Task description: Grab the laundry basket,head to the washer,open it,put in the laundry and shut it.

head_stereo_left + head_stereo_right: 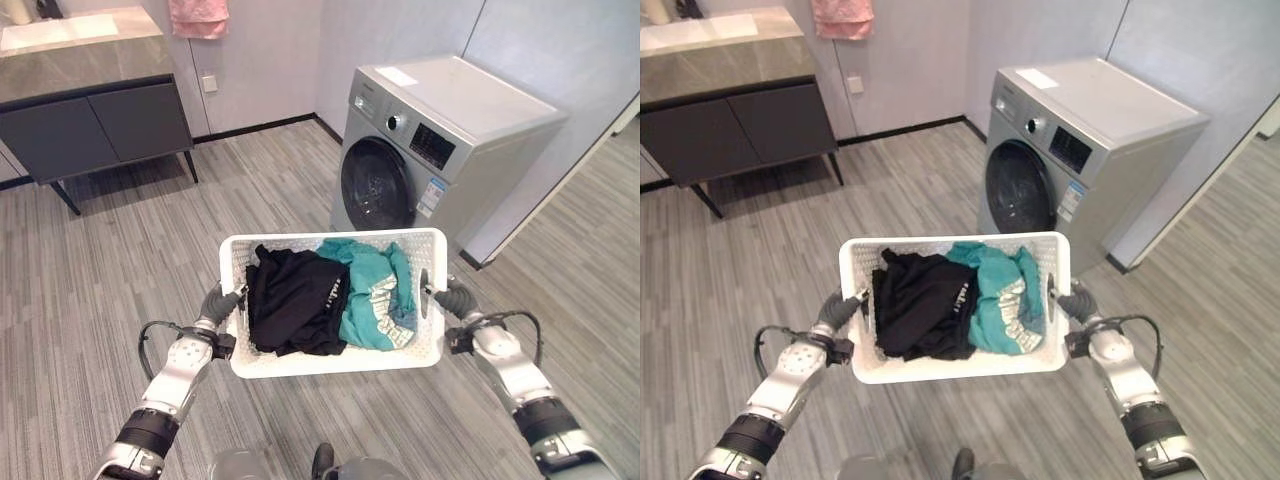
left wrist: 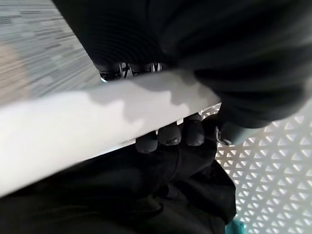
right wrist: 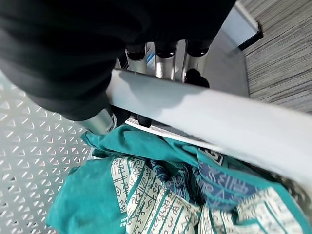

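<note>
Both hands have the basket (image 1: 335, 362): your left hand (image 1: 219, 302) is curled over the rim on its left side, fingertips (image 2: 170, 137) hooked inside, and your right hand (image 1: 452, 297) is wrapped round the rim on its right side, held up off the floor (image 1: 120, 260) in front of you. Ahead and a little to the right you see the washer (image 1: 440, 150), its round door (image 1: 372, 184) shut, well apart from the basket. Off to the far left stands a dark cabinet (image 1: 95, 120) with a pink towel (image 1: 198, 17) hanging near it. Inside the basket, a black garment (image 1: 295, 300) lies on the left, touching a teal garment (image 1: 375, 290) on the right.
</note>
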Motion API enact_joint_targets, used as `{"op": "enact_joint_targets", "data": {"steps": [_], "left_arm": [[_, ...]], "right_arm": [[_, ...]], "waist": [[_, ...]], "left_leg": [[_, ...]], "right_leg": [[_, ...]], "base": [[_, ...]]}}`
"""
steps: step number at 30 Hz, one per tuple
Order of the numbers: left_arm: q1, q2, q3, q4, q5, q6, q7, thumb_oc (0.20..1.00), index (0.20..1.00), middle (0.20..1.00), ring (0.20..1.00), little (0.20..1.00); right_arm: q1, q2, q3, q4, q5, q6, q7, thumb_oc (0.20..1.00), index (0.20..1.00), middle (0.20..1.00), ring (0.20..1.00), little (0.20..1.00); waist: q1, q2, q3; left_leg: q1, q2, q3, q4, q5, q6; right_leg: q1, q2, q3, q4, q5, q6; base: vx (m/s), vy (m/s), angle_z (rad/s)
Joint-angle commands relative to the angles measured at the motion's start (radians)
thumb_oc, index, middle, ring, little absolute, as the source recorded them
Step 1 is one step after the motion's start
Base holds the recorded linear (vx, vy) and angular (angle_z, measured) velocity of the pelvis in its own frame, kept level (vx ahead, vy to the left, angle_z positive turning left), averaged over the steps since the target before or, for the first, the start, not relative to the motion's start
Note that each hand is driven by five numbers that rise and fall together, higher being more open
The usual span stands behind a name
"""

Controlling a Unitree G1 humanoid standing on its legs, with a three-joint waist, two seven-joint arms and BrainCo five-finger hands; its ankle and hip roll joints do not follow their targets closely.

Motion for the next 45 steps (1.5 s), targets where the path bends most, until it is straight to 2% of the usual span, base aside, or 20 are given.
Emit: {"op": "enact_joint_targets", "data": {"steps": [1, 3, 7, 15, 19, 20, 22, 24, 25, 27, 28, 29, 30, 31, 35, 36, 38, 42, 43, 45], "left_arm": [[0.031, 0.101, 0.162, 0.015, -0.049, -0.055, 0.085, 0.200, 0.200, 0.200, 0.200, 0.200], [0.034, 0.084, 0.153, 0.010, -0.035, -0.057, 0.079, 0.200, 0.200, 0.200, 0.200, 0.200], [0.074, 0.073, 0.154, 0.019, -0.005, -0.052, 0.064, 0.200, 0.200, 0.200, 0.200, 0.200], [0.116, 0.106, 0.193, 0.039, 0.006, -0.043, 0.055, 0.200, 0.200, 0.200, 0.200, 0.200], [0.127, 0.139, 0.229, 0.036, 0.001, -0.042, 0.057, 0.200, 0.200, 0.200, 0.200, 0.200], [0.142, 0.152, 0.253, 0.022, -0.004, -0.037, 0.059, 0.200, 0.200, 0.200, 0.200, 0.200], [0.131, 0.156, 0.256, 0.016, -0.015, -0.040, 0.070, 0.200, 0.200, 0.200, 0.200, 0.200], [0.118, 0.158, 0.249, 0.022, -0.022, -0.041, 0.075, 0.200, 0.200, 0.200, 0.200, 0.200], [0.109, 0.160, 0.243, 0.020, -0.028, -0.041, 0.077, 0.200, 0.200, 0.200, 0.200, 0.200], [0.100, 0.161, 0.237, 0.005, -0.027, -0.043, 0.076, 0.200, 0.200, 0.200, 0.200, 0.200], [0.086, 0.165, 0.221, -0.001, -0.032, -0.048, 0.076, 0.200, 0.200, 0.200, 0.200, 0.200], [0.086, 0.165, 0.221, -0.001, -0.032, -0.048, 0.076, 0.200, 0.200, 0.200, 0.200, 0.200], [0.074, 0.170, 0.209, 0.001, -0.040, -0.058, 0.084, 0.200, 0.200, 0.200, 0.200, 0.200], [0.073, 0.170, 0.206, 0.000, -0.046, -0.062, 0.087, 0.200, 0.200, 0.200, 0.200, 0.200], [0.072, 0.166, 0.195, 0.004, -0.060, -0.073, 0.099, 0.200, 0.200, 0.200, 0.200, 0.200], [0.078, 0.162, 0.196, -0.001, -0.070, -0.076, 0.096, 0.200, 0.200, 0.200, 0.200, 0.200], [0.070, 0.155, 0.176, 0.007, -0.061, -0.074, 0.097, 0.200, 0.200, 0.200, 0.200, 0.200], [0.084, 0.166, 0.177, -0.003, -0.060, -0.064, 0.098, 0.200, 0.200, 0.200, 0.200, 0.200], [0.084, 0.166, 0.178, -0.003, -0.060, -0.064, 0.098, 0.200, 0.200, 0.200, 0.200, 0.200], [0.110, 0.176, 0.191, -0.019, -0.059, -0.064, 0.094, 0.200, 0.200, 0.200, 0.200, 0.200]], "right_arm": [[0.070, -0.109, -0.166, -0.001, 0.069, -0.062, -0.046, 0.200, 0.200, 0.200, 0.200, 0.200], [0.084, -0.095, -0.185, 0.019, 0.065, -0.069, -0.058, 0.200, 0.200, 0.200, 0.200, 0.200], [0.151, -0.034, -0.231, 0.043, 0.069, -0.082, -0.073, 0.200, 0.200, 0.200, 0.200, 0.200], [0.192, -0.009, -0.252, 0.057, 0.064, -0.078, -0.063, 0.200, 0.200, 0.200, 0.200, 0.200], [0.197, -0.026, -0.258, 0.041, 0.071, -0.078, -0.054, 0.200, 0.200, 0.200, 0.200, 0.200], [0.197, -0.039, -0.261, 0.013, 0.079, -0.080, -0.048, 0.200, 0.200, 0.200, 0.200, 0.200], [0.181, -0.052, -0.255, -0.003, 0.085, -0.086, -0.049, 0.200, 0.200, 0.200, 0.200, 0.200], [0.177, -0.059, -0.256, -0.005, 0.088, -0.087, -0.053, 0.200, 0.200, 0.200, 0.200, 0.200], [0.176, -0.065, -0.261, -0.010, 0.093, -0.085, -0.056, 0.200, 0.200, 0.200, 0.200, 0.200], [0.166, -0.083, -0.264, -0.016, 0.095, -0.085, -0.058, 0.200, 0.200, 0.200, 0.200, 0.200], [0.149, -0.096, -0.269, -0.012, 0.104, -0.095, -0.065, 0.200, 0.200, 0.200, 0.200, 0.200], [0.149, -0.096, -0.269, -0.012, 0.104, -0.095, -0.065, 0.200, 0.200, 0.200, 0.200, 0.200], [0.123, -0.106, -0.262, 0.000, 0.106, -0.101, -0.073, 0.200, 0.200, 0.200, 0.200, 0.200], [0.110, -0.109, -0.256, 0.004, 0.107, -0.103, -0.076, 0.200, 0.200, 0.200, 0.200, 0.200], [0.077, -0.119, -0.249, 0.022, 0.115, -0.109, -0.085, 0.200, 0.200, 0.200, 0.200, 0.200], [0.080, -0.122, -0.250, 0.017, 0.112, -0.105, -0.083, 0.200, 0.200, 0.200, 0.200, 0.200], [0.098, -0.103, -0.268, 0.018, 0.105, -0.100, -0.089, 0.200, 0.200, 0.200, 0.200, 0.200], [0.065, -0.065, -0.242, 0.065, 0.095, -0.088, -0.092, 0.200, 0.200, 0.200, 0.200, 0.200], [0.064, -0.065, -0.241, 0.065, 0.095, -0.088, -0.092, 0.200, 0.200, 0.200, 0.200, 0.200], [0.052, -0.058, -0.232, 0.071, 0.082, -0.087, -0.091, 0.200, 0.200, 0.200, 0.200, 0.200]], "waist": [[0.038, 0.015, -0.082], [0.022, 0.032, -0.082], [0.006, 0.030, -0.078], [0.006, 0.019, -0.082], [0.012, 0.004, -0.074], [0.039, -0.003, -0.047], [0.061, -0.011, -0.018], [0.059, -0.015, -0.014], [0.060, -0.018, -0.014], [0.074, -0.020, -0.019], [0.078, -0.024, -0.026], [0.079, -0.026, -0.026], [0.095, -0.025, -0.027], [0.102, -0.022, -0.028], [0.117, -0.012, -0.032], [0.111, -0.004, -0.039], [0.113, -0.009, -0.050], [0.109, 0.001, -0.045], [0.109, 0.001, -0.048], [0.111, 0.012, -0.047]], "left_leg": [[-0.019, -0.085, 0.047, -0.104, -0.109, 0.102], [0.012, -0.061, 0.092, -0.201, -0.135, 0.092], [0.041, -0.078, 0.090, -0.342, -0.081, 0.077], [0.078, -0.078, 0.105, -0.388, -0.067, 0.070], [0.059, -0.008, 0.113, -0.238, -0.054, 0.042], [-0.026, 0.028, 0.063, -0.011, 0.032, 0.030], [-0.124, 0.009, -0.012, 0.176, 0.061, 0.040], [-0.158, 0.011, -0.018, 0.210, 0.058, 0.046], [-0.171, 0.007, -0.016, 0.187, 0.045, 0.052], [-0.199, -0.047, -0.033, 0.080, -0.014, 0.069], [-0.223, -0.070, -0.054, -0.094, -0.025, 0.071], [-0.219, -0.072, -0.052, -0.101, -0.021, 0.071], [-0.236, -0.065, -0.098, -0.240, 0.047, 0.044], [-0.230, -0.059, -0.125, -0.301, 0.076, 0.034], [-0.256, -0.030, -0.186, -0.353, 0.121, 0.010], [-0.242, -0.010, -0.169, -0.367, 0.118, 0.012], [-0.255, -0.062, -0.126, -0.253, 0.064, 0.033], [-0.175, -0.118, -0.041, -0.244, -0.013, 0.120], [-0.177, -0.118, -0.040, -0.248, -0.009, 0.121], [-0.126, -0.150, -0.018, -0.266, -0.040, 0.157]], "right_leg": [[-0.007, -0.077, 0.077, -0.080, -0.035, 0.148], [0.000, -0.073, 0.068, -0.106, -0.045, 0.164], [-0.010, -0.093, 0.040, -0.148, 0.003, 0.171], [-0.014, -0.102, 0.037, -0.132, 0.001, 0.175], [-0.002, -0.064, 0.046, -0.092, -0.049, 0.147], [0.033, -0.030, 0.056, -0.089, -0.065, 0.113], [0.051, -0.012, 0.055, -0.085, -0.072, 0.093], [0.059, -0.009, 0.046, -0.086, -0.078, 0.090], [0.061, -0.010, 0.045, -0.085, -0.083, 0.092], [0.065, -0.018, 0.053, -0.092, -0.092, 0.104], [0.073, -0.022, 0.059, -0.097, -0.111, 0.115], [0.073, -0.024, 0.059, -0.097, -0.111, 0.115], [0.097, -0.022, 0.068, -0.098, -0.133, 0.123], [0.109, -0.020, 0.077, -0.096, -0.142, 0.125], [0.152, -0.047, 0.104, -0.090, -0.169, 0.142], [0.166, -0.057, 0.110, -0.081, -0.180, 0.150], [0.183, -0.116, 0.124, 0.017, -0.195, 0.170], [0.020, -0.183, 0.122, 0.361, -0.063, 0.208], [0.015, -0.182, 0.124, 0.362, -0.061, 0.208], [-0.011, -0.213, 0.097, 0.428, -0.024, 0.209]], "base": [[-0.03, 0.057, 0.19], [-0.01, 0.047, 0.19], [-0.04, 0.055, 0.23], [0.02, 0.018, 0.13], [0.09, -0.134, 0.15], [0.10, -0.239, 0.25], [0.05, -0.142, -0.14], [0.07, -0.019, -0.25], [0.15, 0.055, -0.02], [0.22, 0.176, 0.06], [0.22, 0.172, -0.06], [0.33, 0.240, 0.04], [0.28, 0.193, 0.03], [0.41, 0.286, -0.12], [0.29, 0.257, -0.44], [0.28, 0.269, -0.28], [0.57, 0.563, -0.34], [0.31, 0.398, -0.37], [0.18, 0.226, -0.50], [0.26, 0.256, -0.30]]}}
